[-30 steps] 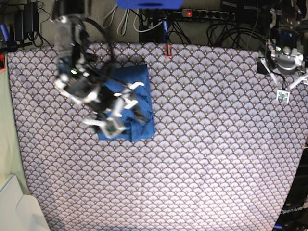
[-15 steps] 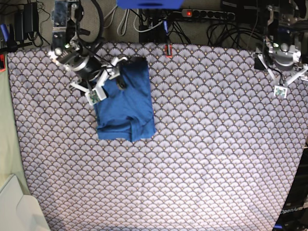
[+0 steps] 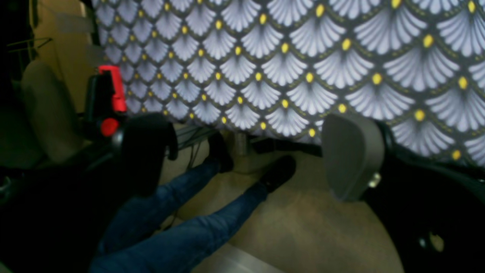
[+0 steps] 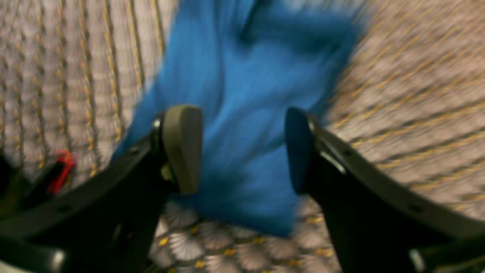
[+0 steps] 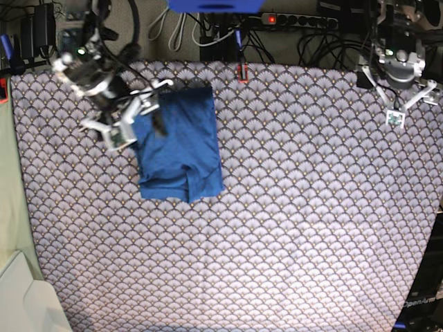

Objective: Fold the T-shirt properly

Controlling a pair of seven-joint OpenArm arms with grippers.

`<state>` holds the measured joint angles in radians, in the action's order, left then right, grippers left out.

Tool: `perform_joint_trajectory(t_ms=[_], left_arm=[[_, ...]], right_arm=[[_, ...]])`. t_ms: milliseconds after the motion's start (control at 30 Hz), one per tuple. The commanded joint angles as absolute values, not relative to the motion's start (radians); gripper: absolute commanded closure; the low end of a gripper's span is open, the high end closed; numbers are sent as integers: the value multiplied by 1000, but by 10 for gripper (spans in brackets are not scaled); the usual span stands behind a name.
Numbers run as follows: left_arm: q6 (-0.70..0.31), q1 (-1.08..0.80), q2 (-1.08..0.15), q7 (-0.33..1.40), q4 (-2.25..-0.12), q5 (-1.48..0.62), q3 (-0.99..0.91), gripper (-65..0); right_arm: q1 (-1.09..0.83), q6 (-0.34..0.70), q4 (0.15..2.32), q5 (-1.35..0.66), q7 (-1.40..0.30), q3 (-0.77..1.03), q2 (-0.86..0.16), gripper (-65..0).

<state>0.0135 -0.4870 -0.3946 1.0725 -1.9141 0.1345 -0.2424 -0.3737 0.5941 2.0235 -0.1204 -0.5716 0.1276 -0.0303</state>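
Note:
The T-shirt [image 5: 181, 145] lies folded into a compact blue rectangle on the scallop-patterned tablecloth [image 5: 291, 207], at the back left of the base view. My right gripper [image 5: 135, 111] hovers over its upper left edge. In the right wrist view this gripper [image 4: 242, 151] is open, and the blurred blue T-shirt [image 4: 246, 76] shows between the fingers, which hold nothing. My left gripper [image 5: 403, 97] stands open at the far right back corner, away from the shirt. In the left wrist view it [image 3: 246, 155] is open and empty over the table's edge.
A red clamp [image 5: 241, 71] grips the table's back edge and another shows in the left wrist view. Cables and a power strip [image 5: 291, 21] lie behind the table. A person's legs [image 3: 189, 227] stand beyond the edge.
My right gripper has pulled back from over the shirt's lower half to its upper left edge, leaving the shirt lying folded. The left arm has shifted slightly toward the back.

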Motion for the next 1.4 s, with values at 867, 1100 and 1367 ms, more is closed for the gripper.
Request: perform_joint_trajectory(t_ms=[867, 1100, 1367], left_arm=[[21, -707, -206, 1007, -1831, 5, -147, -108], [19, -648, -85, 839, -1488, -125, -99, -107], [18, -484, -99, 476, -947, -137, -19, -107]], right_arm=[[-636, 601, 1643, -128, -559, 684, 142, -16], [-515, 601, 1202, -127, -340, 679, 117, -11], [-314, 599, 429, -127, 154, 673, -30, -11]])
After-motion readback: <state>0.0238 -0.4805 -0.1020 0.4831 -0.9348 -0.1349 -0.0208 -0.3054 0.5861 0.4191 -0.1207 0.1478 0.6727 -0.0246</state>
